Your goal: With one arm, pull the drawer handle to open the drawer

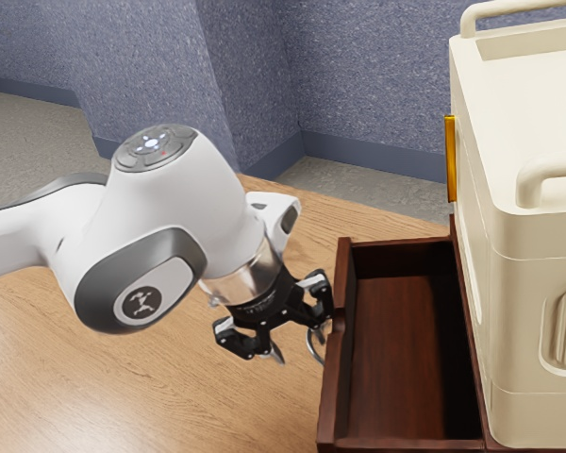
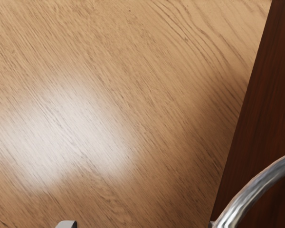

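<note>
My gripper (image 1: pixel 300 341) is low over the table beside the drawer's outer face, its fingers spread wide and open. The dark red-brown drawer (image 1: pixel 335 392) stands pulled out from its cabinet, its inside visible. Its curved metal handle (image 1: pixel 313 343) is next to the finger nearer the drawer; whether they touch is unclear. In the wrist view the silver handle (image 2: pixel 259 185) curves out from the dark drawer front (image 2: pixel 268 95). At that view's lower edge, a fingertip of my gripper (image 2: pixel 139 224) stands well apart from the handle, with wood between them.
A large cream case (image 1: pixel 533 311) with rounded handles rests above the cabinet, at the exterior view's right. A gold strip (image 1: pixel 451 159) is on its side. The wooden table (image 1: pixel 151 392) spreads under my arm, and blue-grey walls (image 1: pixel 377 75) rise behind.
</note>
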Tool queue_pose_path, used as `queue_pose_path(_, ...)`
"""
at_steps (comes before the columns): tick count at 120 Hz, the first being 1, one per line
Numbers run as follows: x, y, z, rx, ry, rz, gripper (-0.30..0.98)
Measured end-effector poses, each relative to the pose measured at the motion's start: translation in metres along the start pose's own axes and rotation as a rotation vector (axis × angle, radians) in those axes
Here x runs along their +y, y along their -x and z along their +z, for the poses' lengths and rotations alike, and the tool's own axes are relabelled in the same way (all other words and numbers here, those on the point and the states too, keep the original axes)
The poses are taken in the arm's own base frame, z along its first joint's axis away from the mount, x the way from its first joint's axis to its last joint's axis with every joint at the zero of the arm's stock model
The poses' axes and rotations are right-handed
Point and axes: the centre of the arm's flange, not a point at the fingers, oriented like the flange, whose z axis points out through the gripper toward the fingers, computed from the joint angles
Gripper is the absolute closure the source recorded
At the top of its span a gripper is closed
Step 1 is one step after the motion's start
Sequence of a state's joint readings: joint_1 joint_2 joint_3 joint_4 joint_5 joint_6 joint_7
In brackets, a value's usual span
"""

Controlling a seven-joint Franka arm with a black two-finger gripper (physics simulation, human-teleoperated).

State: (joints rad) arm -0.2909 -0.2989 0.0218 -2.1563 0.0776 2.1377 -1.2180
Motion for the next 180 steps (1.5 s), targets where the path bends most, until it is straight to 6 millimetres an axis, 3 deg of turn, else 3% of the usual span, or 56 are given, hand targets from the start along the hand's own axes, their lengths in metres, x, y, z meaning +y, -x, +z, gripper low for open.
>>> queue_pose_path(100,-0.031,-0.009,-0.007,0.028,-0.005,-0.020,0.37)
queue_pose_path(180,-0.042,-0.004,-0.010,0.034,0.014,-0.018,0.37)
